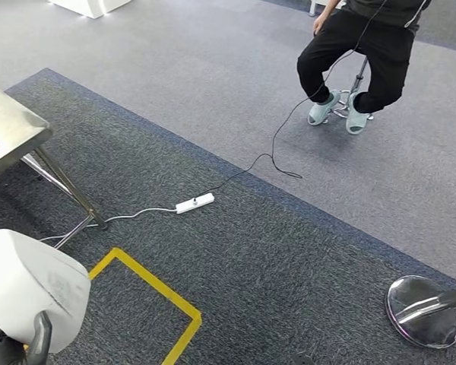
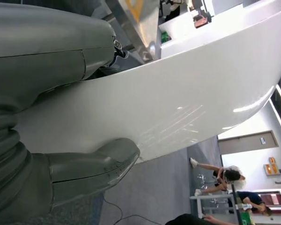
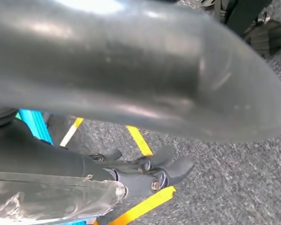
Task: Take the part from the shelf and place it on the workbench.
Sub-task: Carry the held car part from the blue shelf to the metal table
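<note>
Left wrist view shows the left hand (image 2: 66,122) gripping the white curved part (image 2: 188,98) between thumb and fingers, while the right hand (image 3: 146,171) hangs over grey carpet (image 3: 238,187), fingers loosely apart, holding nothing.

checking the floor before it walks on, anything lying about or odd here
A white power strip lies loose on the carpet with its cables trailing across the floor toward the table leg and the seated person. It could be a trip risk. Nothing looks spilled or damaged.
</note>
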Available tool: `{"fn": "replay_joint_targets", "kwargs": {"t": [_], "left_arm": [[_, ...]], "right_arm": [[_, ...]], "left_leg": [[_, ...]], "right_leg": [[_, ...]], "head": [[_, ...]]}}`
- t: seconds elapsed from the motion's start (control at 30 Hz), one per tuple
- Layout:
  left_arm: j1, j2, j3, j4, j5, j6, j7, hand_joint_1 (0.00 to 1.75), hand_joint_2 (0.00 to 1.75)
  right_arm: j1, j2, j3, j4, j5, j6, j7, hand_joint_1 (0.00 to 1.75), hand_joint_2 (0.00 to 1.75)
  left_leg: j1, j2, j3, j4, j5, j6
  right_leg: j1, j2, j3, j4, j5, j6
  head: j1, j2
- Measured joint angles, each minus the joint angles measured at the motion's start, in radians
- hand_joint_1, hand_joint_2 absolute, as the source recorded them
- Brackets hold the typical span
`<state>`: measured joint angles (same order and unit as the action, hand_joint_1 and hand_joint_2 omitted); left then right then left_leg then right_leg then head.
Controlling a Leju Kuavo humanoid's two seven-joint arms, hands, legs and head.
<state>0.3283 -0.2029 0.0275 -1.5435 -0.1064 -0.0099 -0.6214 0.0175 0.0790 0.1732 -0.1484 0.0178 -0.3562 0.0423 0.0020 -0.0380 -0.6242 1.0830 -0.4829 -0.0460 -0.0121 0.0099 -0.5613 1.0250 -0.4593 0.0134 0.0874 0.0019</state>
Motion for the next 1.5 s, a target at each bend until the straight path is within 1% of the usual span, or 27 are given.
{"fn": "replay_joint_targets", "kwargs": {"t": [0.07,0.1,0.13,0.2,0.23,0.3,0.33,0.4,0.43,0.5,0.57,0.6,0.63,0.67,0.7,0.77,0.83,0.9,0.93,1.0,1.07,1.13,1.2,1.27,1.33,1.43,1.5], "left_arm": [[-0.002,0.0,0.0,0.0,0.0,0.0,0.0,1.75,1.75],[-0.001,0.0,0.0,0.001,0.0,0.0,0.0,1.75,1.75],[-0.001,0.0,0.0,0.001,0.004,0.0,0.003,1.75,1.75],[-0.002,0.0,0.002,0.001,0.049,-0.009,0.039,1.75,1.75],[-0.004,0.0,0.006,0.001,0.091,-0.015,0.074,1.75,1.75],[-0.012,-0.003,0.02,0.001,0.173,-0.025,0.137,1.75,1.75],[-0.015,-0.004,0.029,0.001,0.197,-0.026,0.153,1.75,1.75],[-0.017,-0.006,0.044,0.001,0.218,-0.025,0.161,1.75,1.75],[-0.016,-0.007,0.05,0.001,0.224,-0.025,0.162,1.75,1.75],[-0.018,-0.011,0.057,0.001,0.232,-0.025,0.163,1.75,1.75],[-0.019,-0.014,0.061,0.001,0.235,-0.025,0.164,1.75,1.75],[-0.019,-0.015,0.062,0.001,0.235,-0.026,0.164,1.75,1.75],[-0.018,-0.015,0.064,0.001,0.236,-0.026,0.164,1.75,1.75],[-0.018,-0.015,0.066,0.001,0.236,-0.026,0.165,1.75,1.75],[-0.018,-0.016,0.068,0.001,0.236,-0.026,0.165,1.75,1.75],[-0.018,-0.016,0.072,0.001,0.237,-0.025,0.165,1.75,1.75],[-0.018,-0.017,0.074,0.001,0.238,-0.02,0.165,1.75,1.75],[-0.017,-0.018,0.077,0.001,0.24,-0.012,0.166,1.75,1.75],[-0.015,-0.018,0.078,0.0,0.242,-0.008,0.166,1.75,1.75],[-0.016,-0.018,0.079,-0.001,0.245,-0.002,0.169,1.75,1.75],[-0.019,-0.018,0.079,-0.002,0.247,0.001,0.172,1.75,1.75],[-0.019,-0.018,0.079,-0.002,0.25,0.002,0.174,1.75,1.75],[-0.018,-0.018,0.079,-0.002,0.254,0.003,0.176,1.75,1.75],[-0.019,-0.018,0.079,-0.002,0.255,0.003,0.178,1.75,1.75],[-0.023,-0.018,0.079,-0.003,0.257,0.0,0.18,1.75,1.75],[-0.02,-0.016,0.081,-0.003,0.267,-0.017,0.18,1.75,1.75],[-0.019,-0.015,0.081,-0.003,0.272,-0.026,0.179,1.75,1.75]], "right_arm": [[0.002,0.0,0.0,0.0,0.0,0.0,0.0,0.0,0.0],[0.002,0.0,0.0,0.0,0.0,0.0,0.0,0.0,0.0],[0.002,-0.001,0.0,0.0,0.0,0.0,0.0,0.0,0.0],[0.001,-0.001,0.001,0.0,0.007,0.001,0.0,0.0,0.0],[0.001,-0.001,0.002,0.0,0.013,0.003,0.0,0.0,0.0],[0.001,-0.001,0.004,0.0,0.023,0.008,0.003,0.0,0.0],[0.001,-0.001,0.006,0.0,0.026,0.01,0.005,0.0,0.0],[-0.002,-0.001,0.009,0.0,0.029,0.011,0.009,0.0,0.0],[-0.003,-0.001,0.011,0.0,0.029,0.011,0.01,0.0,0.0],[-0.004,-0.001,0.012,0.0,0.03,0.011,0.01,0.0,0.0],[-0.003,-0.001,0.014,0.0,0.03,0.011,0.01,0.0,0.0],[-0.003,-0.001,0.015,0.0,0.03,0.011,0.01,0.0,0.0],[-0.002,-0.001,0.016,0.0,0.03,0.011,0.011,0.0,0.0],[-0.002,-0.001,0.017,0.0,0.03,0.011,0.011,0.0,0.0],[-0.002,-0.001,0.018,0.0,0.03,0.011,0.011,0.0,0.0],[-0.002,-0.001,0.018,0.0,0.03,0.011,0.011,0.0,0.0],[-0.004,-0.001,0.019,0.0,0.03,0.011,0.011,0.0,0.0],[-0.007,-0.001,0.019,0.0,0.029,0.011,0.011,0.0,0.0],[-0.008,-0.001,0.019,0.0,0.029,0.011,0.011,0.0,0.0],[-0.007,-0.001,0.019,0.0,0.028,0.011,0.011,0.0,0.0],[-0.005,-0.001,0.019,0.0,0.027,0.01,0.012,0.0,0.0],[-0.004,-0.002,0.019,0.0,0.025,0.01,0.014,0.0,0.0],[-0.004,-0.002,0.019,0.0,0.025,0.011,0.015,0.0,0.0],[-0.006,-0.002,0.019,0.0,0.024,0.01,0.015,0.0,0.0],[-0.006,-0.002,0.019,0.0,0.024,0.01,0.014,0.0,0.0],[-0.012,-0.002,0.019,0.0,0.024,0.011,0.013,0.0,0.0],[-0.013,-0.002,0.02,-0.001,0.024,0.011,0.013,0.0,0.0]], "left_leg": [[0.0,0.021,-0.065,0.133,-0.064,-0.005],[0.0,0.022,-0.086,0.178,-0.076,-0.005],[0.0,0.023,-0.091,0.189,-0.069,-0.005],[-0.002,0.037,-0.045,0.104,-0.009,0.0],[-0.004,0.067,-0.007,0.036,0.021,0.004],[-0.01,0.114,0.042,-0.063,0.049,0.015],[-0.013,0.123,0.049,-0.082,0.05,0.02],[-0.012,0.094,0.047,-0.09,0.052,0.033],[-0.009,0.08,0.049,-0.093,0.055,0.039],[-0.003,0.054,0.051,-0.098,0.06,0.049],[-0.002,0.028,0.05,-0.097,0.06,0.054],[-0.003,0.015,0.05,-0.097,0.06,0.055],[-0.003,0.0,0.05,-0.097,0.061,0.055],[-0.003,-0.014,0.051,-0.096,0.061,0.055],[-0.002,-0.028,0.052,-0.095,0.061,0.053],[-0.002,-0.053,0.052,-0.092,0.06,0.046],[-0.002,-0.071,0.047,-0.091,0.063,0.035],[0.001,-0.086,0.041,-0.094,0.068,0.022],[0.001,-0.076,0.039,-0.091,0.065,0.016],[-0.001,-0.028,0.012,-0.04,0.03,0.007],[-0.002,0.017,-0.05,0.084,-0.035,0.001],[0.0,0.024,-0.098,0.177,-0.061,-0.002],[0.0,0.03,-0.075,0.133,-0.015,-0.001],[-0.003,0.073,-0.003,0.002,0.044,0.002],[-0.006,0.105,0.039,-0.078,0.06,0.015],[-0.006,0.078,0.043,-0.09,0.056,0.038],[-0.001,0.055,0.045,-0.093,0.06,0.049]], "right_leg": [[0.002,-0.016,-0.003,0.0,-0.001,-0.004],[0.003,-0.025,-0.003,0.0,-0.001,-0.004],[0.003,-0.035,-0.003,0.0,-0.002,-0.005],[0.004,-0.054,0.0,0.0,-0.004,-0.004],[0.006,-0.063,0.003,0.001,-0.006,-0.002],[0.013,-0.079,0.008,0.002,-0.012,0.007],[0.016,-0.089,0.011,0.002,-0.014,0.012],[0.017,-0.113,0.018,-0.002,-0.019,0.023],[0.015,-0.11,0.019,0.003,-0.026,0.03],[0.011,-0.068,-0.007,0.071,-0.07,0.04],[0.009,-0.024,-0.071,0.206,-0.133,0.046],[0.009,-0.017,-0.1,0.259,-0.15,0.047],[0.009,-0.014,-0.113,0.28,-0.147,0.047],[0.009,-0.011,-0.107,0.259,-0.123,0.046],[0.008,-0.004,-0.083,0.201,-0.085,0.044],[0.002,0.038,-0.02,0.061,-0.024,0.04],[0.0,0.065,0.009,-0.001,-0.009,0.033],[0.002,0.05,0.011,-0.004,-0.007,0.02],[0.002,0.04,0.012,-0.007,-0.004,0.014],[0.0,0.016,0.013,-0.014,0.0,0.001],[0.001,-0.01,0.013,-0.015,-0.001,-0.004],[0.002,-0.039,0.013,-0.015,-0.003,-0.005],[0.002,-0.066,0.016,-0.015,-0.006,-0.002],[0.006,-0.087,0.022,-0.013,-0.012,0.005],[0.014,-0.105,0.026,-0.013,-0.02,0.016],[0.016,-0.127,0.04,-0.016,-0.03,0.031],[0.012,-0.087,0.025,0.032,-0.064,0.042]], "head": [[-0.001,0.0],[-0.001,0.0],[-0.002,0.0],[-0.002,0.0],[-0.002,0.0],[-0.002,0.0],[-0.001,0.0],[0.002,0.0],[0.003,0.0],[0.007,0.0],[0.011,0.0],[0.012,0.0],[0.012,0.0],[0.012,0.0],[0.012,0.0],[0.011,0.0],[0.01,0.0],[0.01,0.0],[0.01,0.0],[0.005,0.0],[0.0,0.0],[0.0,0.0],[0.0,0.0],[-0.002,0.0],[0.0,0.0],[0.005,0.0],[0.008,0.0]]}}
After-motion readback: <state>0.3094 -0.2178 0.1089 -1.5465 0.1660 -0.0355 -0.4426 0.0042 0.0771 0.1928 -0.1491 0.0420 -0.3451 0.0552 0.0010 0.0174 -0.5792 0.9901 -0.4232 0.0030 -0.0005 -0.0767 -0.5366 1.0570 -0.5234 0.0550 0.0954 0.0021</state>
